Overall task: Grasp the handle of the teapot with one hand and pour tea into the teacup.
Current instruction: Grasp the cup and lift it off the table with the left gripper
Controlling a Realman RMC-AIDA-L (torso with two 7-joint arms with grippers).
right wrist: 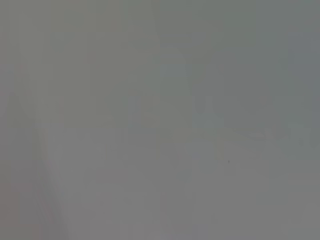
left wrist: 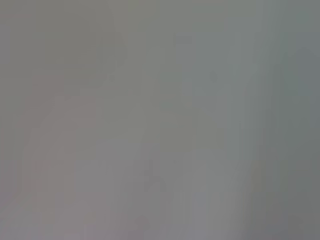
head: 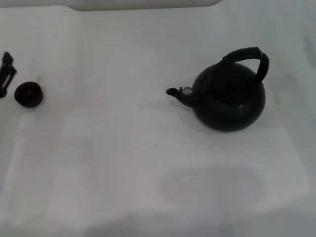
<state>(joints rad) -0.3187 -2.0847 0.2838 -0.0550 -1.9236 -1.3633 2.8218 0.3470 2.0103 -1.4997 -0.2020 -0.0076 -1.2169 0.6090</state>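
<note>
The teapot [head: 228, 98] stands upright on the white table at the right of the head view. It is round and black, and its short spout [head: 178, 94] with a small silvery cap points left. Its ribbed black handle [head: 248, 58] arches over the top with nothing holding it. Far to the left sits the teacup [head: 28, 94], small, dark and upright. A black piece of my left gripper [head: 6, 74] shows at the left edge, just beside the teacup and apart from it. No tea is visible. My right gripper is out of view.
The white table [head: 123, 163] stretches wide between the teacup and the teapot. A pale raised edge [head: 143, 5] runs along the back. Both wrist views show only a plain grey surface.
</note>
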